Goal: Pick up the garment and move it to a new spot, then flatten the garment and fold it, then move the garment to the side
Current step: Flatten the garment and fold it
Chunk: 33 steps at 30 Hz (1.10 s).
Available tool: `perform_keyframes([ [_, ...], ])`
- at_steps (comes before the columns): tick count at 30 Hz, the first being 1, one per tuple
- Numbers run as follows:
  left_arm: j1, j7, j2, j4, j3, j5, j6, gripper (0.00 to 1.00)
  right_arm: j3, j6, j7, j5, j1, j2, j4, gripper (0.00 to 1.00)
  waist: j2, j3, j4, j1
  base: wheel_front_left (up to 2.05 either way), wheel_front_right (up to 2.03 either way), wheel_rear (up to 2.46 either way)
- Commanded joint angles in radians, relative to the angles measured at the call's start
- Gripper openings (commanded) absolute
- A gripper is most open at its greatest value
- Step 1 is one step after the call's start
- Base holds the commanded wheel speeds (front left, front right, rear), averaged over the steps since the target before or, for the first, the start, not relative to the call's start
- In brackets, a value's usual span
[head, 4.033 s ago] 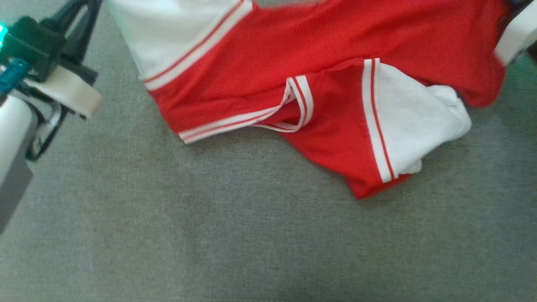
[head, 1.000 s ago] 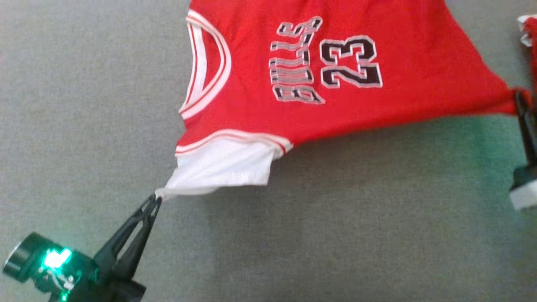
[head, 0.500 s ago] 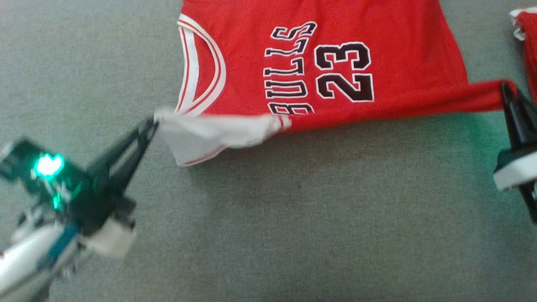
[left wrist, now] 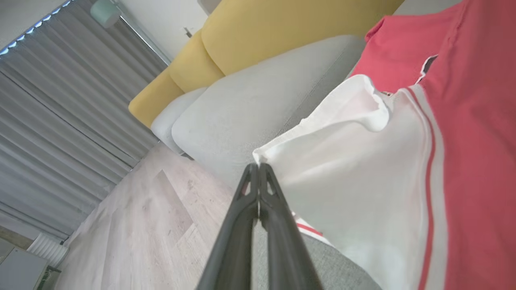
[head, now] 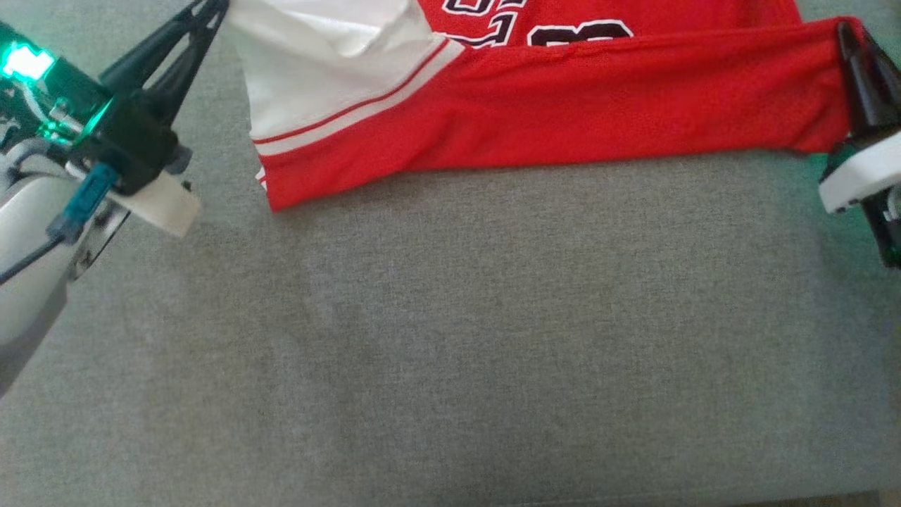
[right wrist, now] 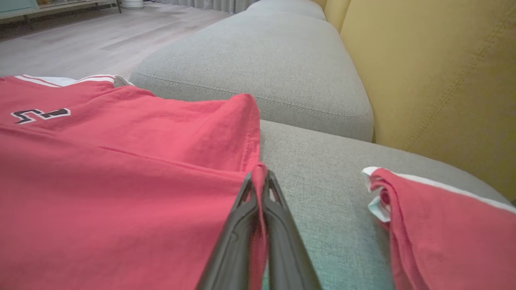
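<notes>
The garment (head: 563, 105) is a red jersey with white sleeves, red-white trim and black lettering, stretched across the top of the head view with its near edge folded over. My left gripper (head: 218, 8) is shut on the white sleeve corner at the upper left; its wrist view has the shut tips (left wrist: 258, 166) pinching that white cloth (left wrist: 354, 169). My right gripper (head: 842, 32) is shut on the red hem corner at the upper right, seen pinched (right wrist: 260, 177) in the right wrist view, with the garment (right wrist: 121, 169) spreading left of it.
A grey sofa cushion (head: 450, 338) spreads below the garment. A second red piece with white trim (right wrist: 435, 217) lies to the right of my right gripper. Yellow back cushions (right wrist: 435, 72) stand behind, and wooden floor (left wrist: 141, 217) lies beside the sofa.
Both grippers have carried the near edge of the garment farther away and over the lettering, so the print is mostly covered. The white sleeve now lies on top at the upper left.
</notes>
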Motion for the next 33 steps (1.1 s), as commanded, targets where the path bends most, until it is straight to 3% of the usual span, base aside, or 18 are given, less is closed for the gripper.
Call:
perform_keyframes([
  [1, -0.034, -0.004, 0.032, 0.006, 0.045, 0.005, -0.001, 0.44, 0.015, -0.001, -0.015, 0.018, -0.003, -0.003, -0.008, 1.00, 0.0000, 0.005, -0.001, -0.0003, 0.00, 0.00, 0.00],
  [2, -0.035, -0.005, 0.020, 0.029, 0.043, 0.001, -0.001, 1.00, 0.021, -0.001, -0.018, 0.028, -0.015, 0.003, 0.003, 1.00, 0.0000, 0.006, -0.002, -0.0003, 0.00, 0.00, 0.00],
  [5, -0.004, -0.005, -0.017, 0.085, 0.054, -0.035, 0.032, 1.00, 0.040, -0.001, -0.027, 0.046, -0.032, 0.018, 0.013, 1.00, 0.0000, -0.001, -0.003, -0.0003, 0.00, 0.00, 0.00],
  [8, 0.125, -0.033, -0.088, 0.070, 0.109, -0.163, 0.108, 1.00, 0.026, -0.001, -0.031, 0.053, -0.011, 0.028, -0.014, 1.00, 0.0000, -0.025, -0.004, -0.0003, 0.00, 0.00, 0.00],
  [13, 0.316, -0.058, -0.162, -0.001, 0.145, -0.307, 0.155, 1.00, -0.025, -0.001, -0.031, 0.037, 0.067, 0.043, -0.071, 1.00, 0.0000, -0.048, -0.001, -0.0003, 0.00, 0.00, 0.00],
  [21, 0.440, -0.068, -0.224, 0.012, 0.172, -0.410, 0.184, 1.00, -0.065, -0.001, -0.031, 0.015, 0.129, 0.068, -0.096, 1.00, 0.0000, -0.061, -0.001, -0.0003, 0.00, 0.00, 0.00],
  [28, 0.448, -0.032, -0.258, 0.073, 0.145, -0.443, 0.151, 1.00, -0.072, -0.001, -0.031, 0.010, 0.134, 0.077, -0.092, 1.00, 0.0000, -0.060, -0.009, -0.0003, 0.00, 0.00, 0.00],
  [29, 0.449, -0.022, -0.261, 0.080, 0.139, -0.445, 0.148, 0.87, -0.073, -0.001, -0.031, 0.010, 0.134, 0.077, -0.090, 1.00, 0.0000, -0.060, -0.010, -0.0003, 0.00, 0.00, 0.00],
  [30, 0.450, -0.012, -0.263, 0.088, 0.134, -0.447, 0.147, 0.43, -0.073, -0.001, -0.031, 0.010, 0.134, 0.077, -0.089, 1.00, 0.0000, -0.059, -0.010, -0.0003, 0.00, 0.00, 0.00],
  [31, 0.449, -0.006, -0.264, 0.096, 0.130, -0.448, 0.145, 0.18, -0.073, -0.001, -0.031, 0.011, 0.135, 0.079, -0.087, 1.00, 0.0000, -0.059, -0.011, -0.0003, 0.00, 0.00, 0.00],
  [32, 0.448, -0.004, -0.265, 0.101, 0.128, -0.448, 0.141, 0.00, -0.073, -0.001, -0.031, 0.020, 0.136, 0.086, -0.081, 1.00, 0.0000, -0.058, -0.012, -0.0003, 0.00, 0.00, 0.00],
  [33, 0.447, -0.003, -0.265, 0.104, 0.125, -0.449, 0.137, 0.00, -0.076, -0.001, -0.031, 0.037, 0.138, 0.095, -0.072, 1.00, 0.0000, -0.058, -0.012, -0.0003, 0.00, 0.00, 0.00],
])
